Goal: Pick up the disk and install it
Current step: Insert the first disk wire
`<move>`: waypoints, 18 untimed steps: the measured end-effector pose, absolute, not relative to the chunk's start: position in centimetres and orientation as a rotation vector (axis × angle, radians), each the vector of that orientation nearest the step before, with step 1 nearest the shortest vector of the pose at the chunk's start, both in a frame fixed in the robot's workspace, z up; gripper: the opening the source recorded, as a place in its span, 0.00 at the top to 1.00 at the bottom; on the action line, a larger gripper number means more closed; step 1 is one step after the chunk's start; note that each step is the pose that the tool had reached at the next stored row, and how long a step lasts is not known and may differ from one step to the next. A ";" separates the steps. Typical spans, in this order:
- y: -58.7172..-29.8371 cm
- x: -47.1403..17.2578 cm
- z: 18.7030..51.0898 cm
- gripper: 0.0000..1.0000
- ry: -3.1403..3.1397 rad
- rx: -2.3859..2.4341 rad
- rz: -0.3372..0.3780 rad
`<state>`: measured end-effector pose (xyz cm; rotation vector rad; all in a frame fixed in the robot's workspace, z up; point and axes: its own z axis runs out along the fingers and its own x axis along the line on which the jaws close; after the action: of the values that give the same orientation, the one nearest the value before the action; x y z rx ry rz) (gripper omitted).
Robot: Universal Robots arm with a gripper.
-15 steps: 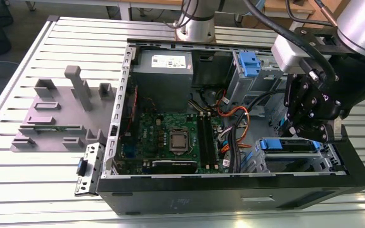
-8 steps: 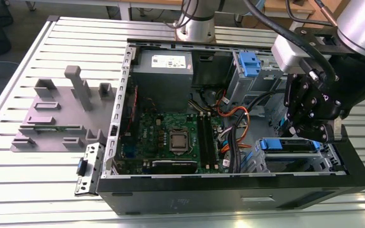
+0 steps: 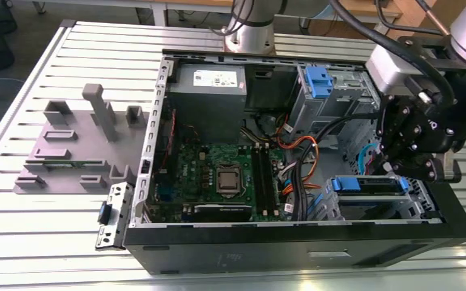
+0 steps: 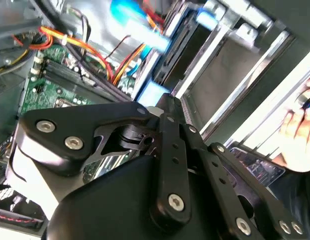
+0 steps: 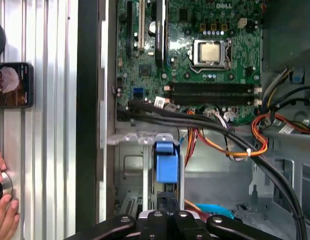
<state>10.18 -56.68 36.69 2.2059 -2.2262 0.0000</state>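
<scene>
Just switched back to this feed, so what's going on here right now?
The arm's hand is down inside the open computer case, at the drive bay on the exterior view's right. The disk in its blue frame sits in that bay, right below the hand. The hand is not gripping it. A person's hand rests on the table beside the case in the first wrist view.

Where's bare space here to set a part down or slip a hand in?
Free: the slatted table in front of the grey fixture, and the strip behind it. Inside the case, bare metal floor beside the blue latch. Crowded: cables between motherboard and drive bays.
</scene>
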 end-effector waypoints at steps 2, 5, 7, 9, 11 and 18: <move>-56.7 11.1 36.7 0.89 -2.226 2.206 0.000; -56.7 12.4 36.7 0.89 -2.226 2.206 0.000; -56.7 13.3 36.6 0.89 -2.226 2.206 0.000; -56.7 14.0 36.7 0.89 -2.226 2.206 -0.001; -56.6 14.5 36.7 0.89 -2.226 2.206 -0.001; -55.4 15.2 36.6 0.89 -2.226 2.205 -0.001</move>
<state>15.23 -55.43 36.65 2.2055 -2.2257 -0.0013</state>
